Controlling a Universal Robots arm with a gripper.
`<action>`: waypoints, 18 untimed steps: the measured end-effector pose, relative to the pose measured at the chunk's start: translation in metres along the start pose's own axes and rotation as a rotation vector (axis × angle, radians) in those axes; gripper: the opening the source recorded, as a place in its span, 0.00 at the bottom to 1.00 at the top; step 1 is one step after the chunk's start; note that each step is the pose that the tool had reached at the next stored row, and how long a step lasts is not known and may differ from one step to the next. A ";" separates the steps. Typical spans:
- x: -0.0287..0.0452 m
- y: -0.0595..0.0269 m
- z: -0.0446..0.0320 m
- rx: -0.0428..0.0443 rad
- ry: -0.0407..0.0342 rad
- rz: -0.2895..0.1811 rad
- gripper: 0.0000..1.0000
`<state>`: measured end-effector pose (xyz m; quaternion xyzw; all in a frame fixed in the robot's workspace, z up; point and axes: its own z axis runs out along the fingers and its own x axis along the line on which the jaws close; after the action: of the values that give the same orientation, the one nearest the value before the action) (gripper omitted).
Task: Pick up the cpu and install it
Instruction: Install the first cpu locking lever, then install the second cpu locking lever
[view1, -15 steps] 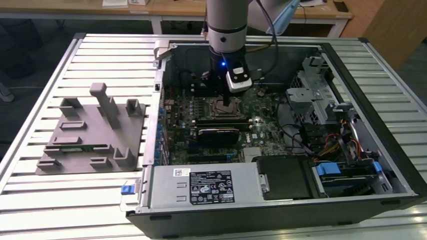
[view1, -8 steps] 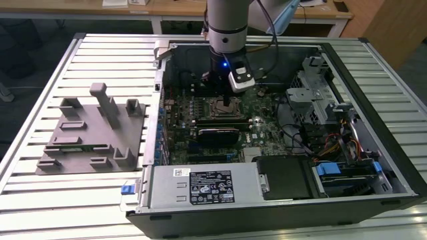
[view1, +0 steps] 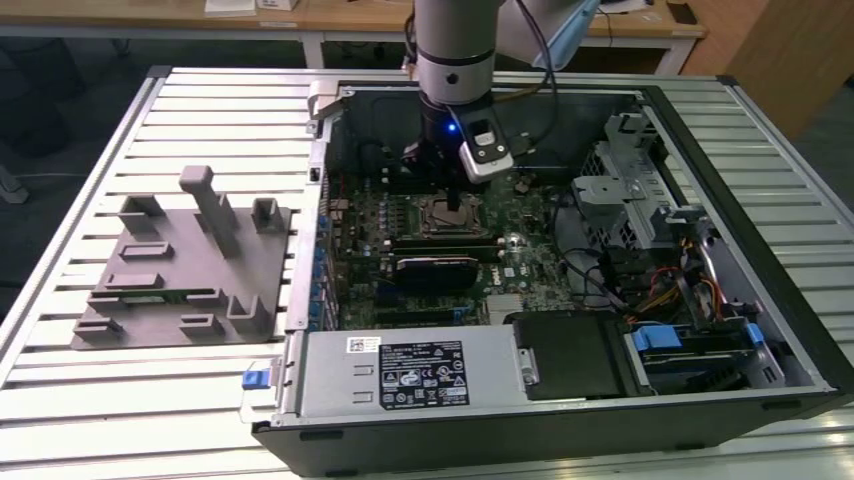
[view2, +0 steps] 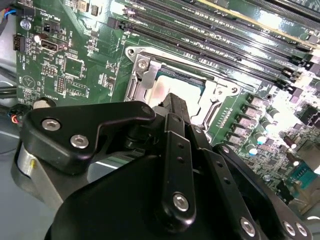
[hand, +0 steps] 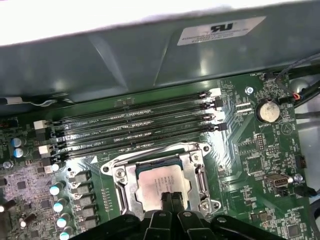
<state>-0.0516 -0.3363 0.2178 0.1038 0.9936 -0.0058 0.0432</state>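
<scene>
Gray fixture blocks (view1: 187, 262) at the exterior view's left, open computer case (view1: 747, 300) to their right, my gripper (hand: 171, 200) low over the socket (hand: 120, 182), fingers pressed together, tips touching the cpu (hand: 159, 181) seated in it.

From where I'm driving, my arm (view1: 451, 50) hangs straight down in the exterior view, wrist vertical and the gripper (view1: 457, 208) at its low end. In both wrist views the black linkage runs forward to the fingers (hand: 171, 202), which look pressed together with basically no gap. So my fingertips are pinched tight, pointing straight down.
</scene>
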 end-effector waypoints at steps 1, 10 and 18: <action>-0.0001 0.0000 -0.0014 -0.0001 0.0000 0.000 0.11; -0.0007 0.0000 -0.0083 -0.0001 0.0000 0.000 0.11; -0.0010 0.0000 -0.0118 0.0001 0.0000 0.000 0.11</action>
<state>-0.0515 -0.3363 0.2296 0.1038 0.9936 -0.0058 0.0432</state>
